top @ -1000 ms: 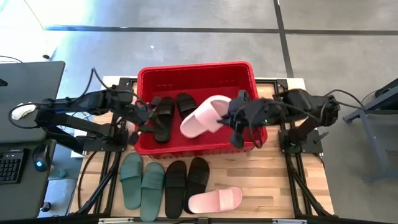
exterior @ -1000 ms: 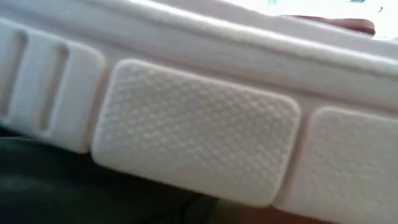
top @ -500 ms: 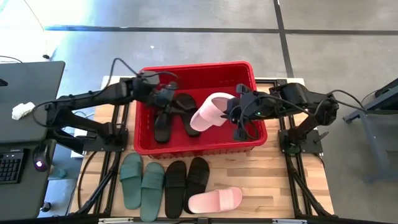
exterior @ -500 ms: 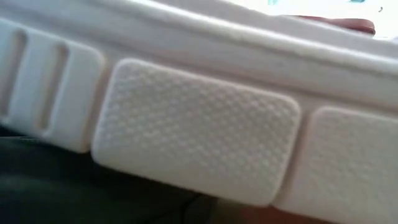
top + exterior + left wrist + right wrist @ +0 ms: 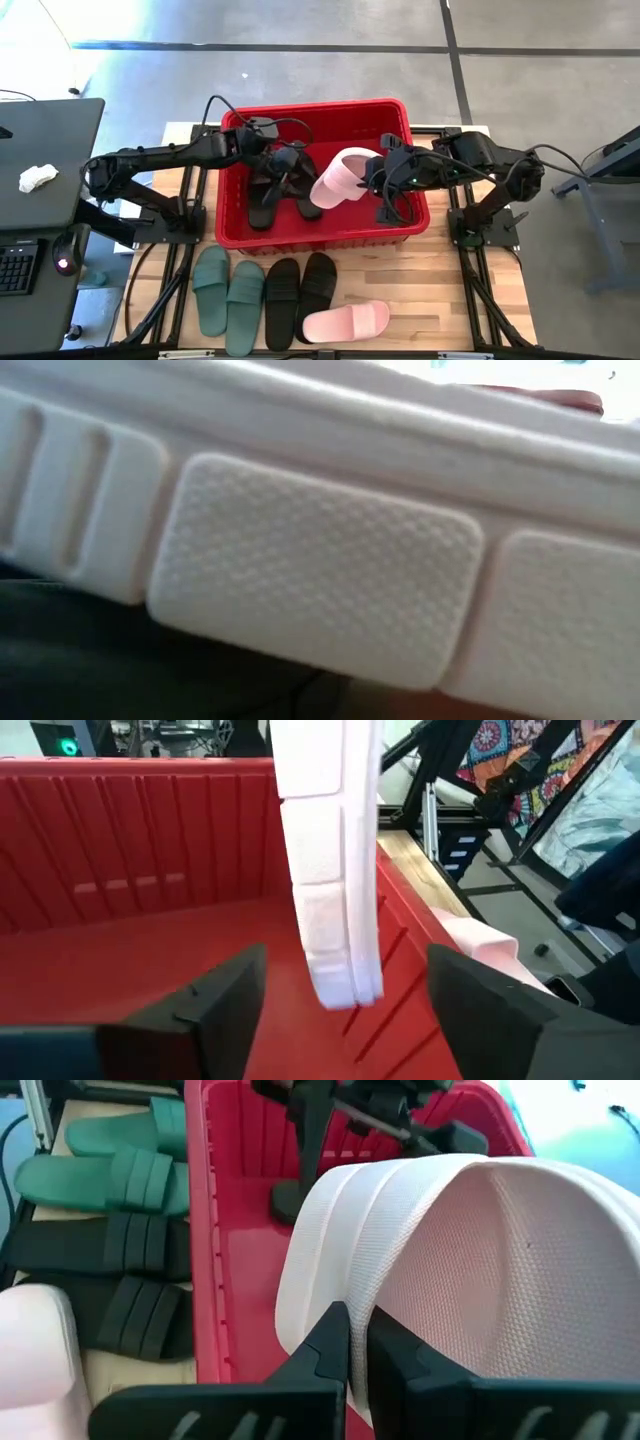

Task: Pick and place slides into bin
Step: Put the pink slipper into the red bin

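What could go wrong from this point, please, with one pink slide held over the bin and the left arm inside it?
1. The right gripper pinches only the strap edge of the pink slide, so the slide could slip or swing before it is set down.
2. The open left gripper sits over the two black slides in the red bin, close to the pink slide; the arms might collide.
3. If released now, the pink slide could land atop the black ones, leaving it tilted.

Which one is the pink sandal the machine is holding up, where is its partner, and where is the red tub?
held pink sandal point(image 5: 337, 180): high view, on its wide strap.
other pink sandal point(image 5: 345, 323): high view, on its strap, lying on the table.
red bin point(image 5: 315, 239): high view, on its near rim.
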`<state>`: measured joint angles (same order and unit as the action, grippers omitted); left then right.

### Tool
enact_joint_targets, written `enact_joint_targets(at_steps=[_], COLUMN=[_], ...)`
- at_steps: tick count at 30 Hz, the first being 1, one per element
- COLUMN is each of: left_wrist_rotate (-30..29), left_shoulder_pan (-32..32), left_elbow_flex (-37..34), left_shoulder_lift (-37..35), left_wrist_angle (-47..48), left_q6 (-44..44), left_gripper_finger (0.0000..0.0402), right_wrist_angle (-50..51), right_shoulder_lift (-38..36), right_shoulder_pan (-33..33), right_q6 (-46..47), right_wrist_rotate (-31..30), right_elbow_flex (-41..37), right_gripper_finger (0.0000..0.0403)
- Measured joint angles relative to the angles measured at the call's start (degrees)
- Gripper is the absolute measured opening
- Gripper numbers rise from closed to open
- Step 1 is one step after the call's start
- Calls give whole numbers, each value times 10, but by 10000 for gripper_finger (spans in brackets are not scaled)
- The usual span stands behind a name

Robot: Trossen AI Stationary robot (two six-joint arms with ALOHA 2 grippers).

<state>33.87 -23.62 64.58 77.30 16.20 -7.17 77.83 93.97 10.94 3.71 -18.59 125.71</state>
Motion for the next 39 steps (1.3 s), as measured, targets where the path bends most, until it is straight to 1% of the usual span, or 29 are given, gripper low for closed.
enact_joint_targets(at_steps=[3,6,9,12,15,18,21,26,27,31,34,36,39], left_wrist_rotate=[-12,-12,-4,-2,5,14,15,15,14,2,-13,-21,-36], left_shoulder_pan=[0,0,0,0,0,0,0,-1,-1,0,0,0,0], left_elbow_flex=[0,0,0,0,0,0,0,0,0,0,0,0,0], left_shoulder_lift=[11,19,18,18,18,18,18,18,18,18,18,18,18], left_wrist_angle=[1,-2,-21,-46,-60,-58,-59,-59,-59,-60,-62,-62,-62], left_q6=[2,12,21,40,73,81,86,91,91,91,91,91,91], left_gripper_finger=[283,294,295,285,262,222,167,62,51,51,51,51,51], right_wrist_angle=[-16,-28,-28,-29,-31,-30,-29,-30,-30,-28,-28,-28,-30], right_shoulder_lift=[0,0,4,11,19,25,27,27,27,27,27,27,25], right_shoulder_pan=[-2,-1,-9,-18,-25,-32,-37,-38,-38,-38,-39,-38,-39], right_q6=[-12,-25,-25,-27,-38,-42,-42,-42,-41,-37,-37,-37,-35], right_wrist_rotate=[4,6,7,11,13,22,31,30,31,30,17,5,-1], right_elbow_flex=[0,0,0,0,0,0,0,0,0,0,0,0,0], right_gripper_finger=[0,0,0,0,0,0,0,0,0,0,5,16,42])
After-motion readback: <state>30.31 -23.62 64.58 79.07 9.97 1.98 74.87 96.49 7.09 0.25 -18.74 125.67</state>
